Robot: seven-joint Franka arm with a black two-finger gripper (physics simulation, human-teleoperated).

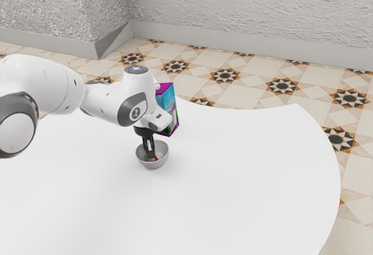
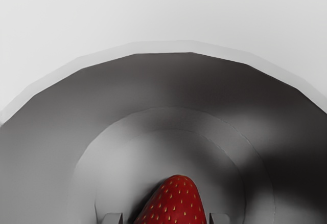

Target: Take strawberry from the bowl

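Jaws spread, their two tips down inside the bowl (image 2: pixel 168 83) and astride the strawberry (image 2: pixel 176 203) — the fruit lies between them, with a sliver of gap showing on one side and next to none on the other, so it does not look gripped. The step in hand is judged to be the grasp itself, and it calls for a small centring of the gripper (image 1: pixel 150 155) over the berry, so that both pads meet it together instead of one nudging it along the smooth floor. The tapered end pokes out past the line of the jaws; closing on the broader body would likely hold better, since pads on the taper could squeeze it away. A gentle, even closure should do, for soft fruit, then a straight rise — any sideways drift might drag a fingertip against the bowl's wall and tip it. The bowl stands upright on the white table (image 1: pixel 250 179), its wall circling the fingertips, with the strawberry low within. A colourful box (image 1: pixel 168 101) stands near the bowl, beyond the jaws from the exterior camera.
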